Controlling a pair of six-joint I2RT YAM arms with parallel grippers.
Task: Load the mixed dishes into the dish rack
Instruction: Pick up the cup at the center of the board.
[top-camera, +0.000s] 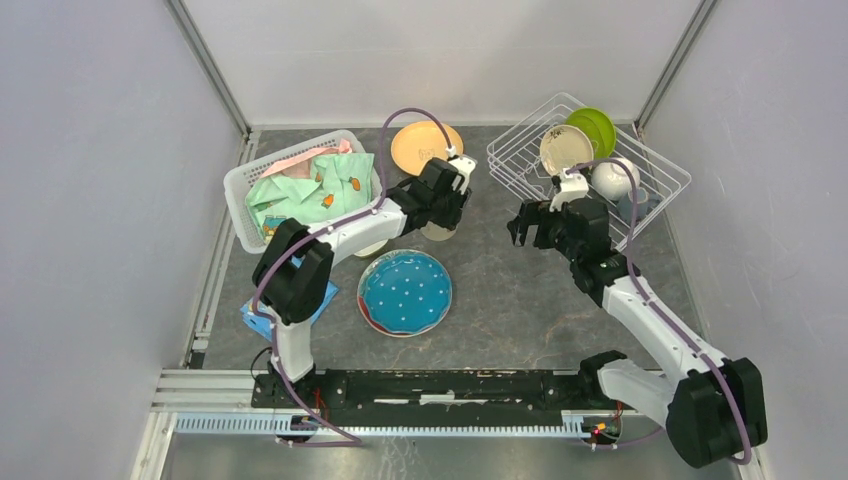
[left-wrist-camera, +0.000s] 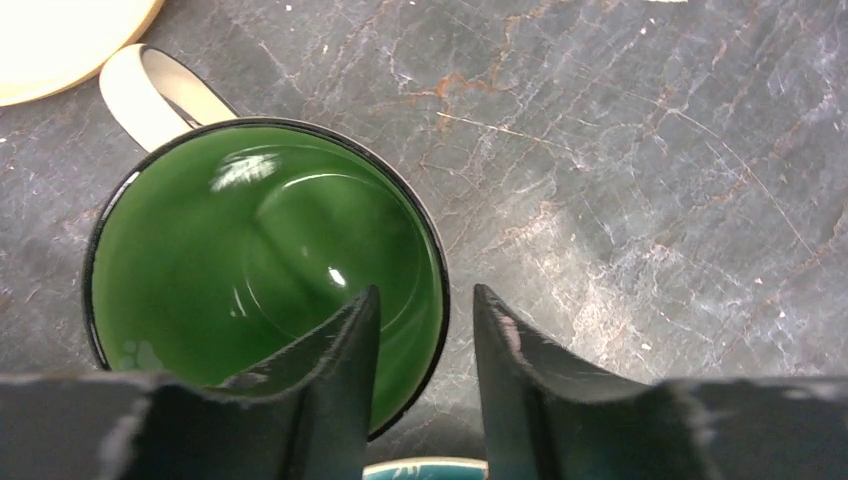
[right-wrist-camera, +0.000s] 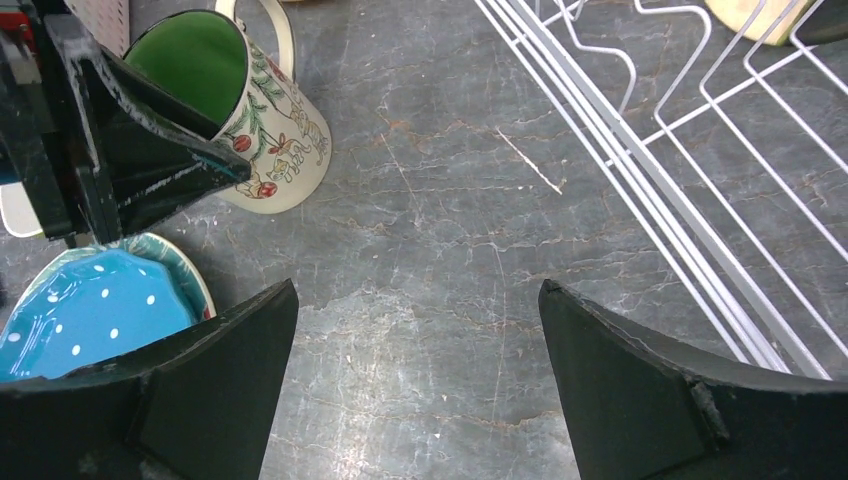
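Note:
A beige mug (left-wrist-camera: 260, 260) with a green inside stands upright on the grey table, also seen as the mug (right-wrist-camera: 270, 130) in the right wrist view. My left gripper (left-wrist-camera: 425, 290) straddles its rim, one finger inside and one outside, with gaps still showing on both sides. From above, the left gripper (top-camera: 440, 215) covers most of the mug (top-camera: 437, 234). The right gripper (top-camera: 525, 225) hovers wide open and empty over bare table (right-wrist-camera: 418, 285), beside the dish rack (top-camera: 655, 157). The rack holds a lime-green plate (top-camera: 595, 125), a cream plate (top-camera: 565, 148) and a white bowl (top-camera: 612, 178).
A blue white-dotted plate (top-camera: 405, 292) lies on a red one near the arms. An orange plate (top-camera: 415, 145) lies behind the mug. A white basket of clothes (top-camera: 300, 185) stands at the left, a folded blue cloth (top-camera: 255, 315) beside the left arm. Rack wires (right-wrist-camera: 650, 170) run close on the right.

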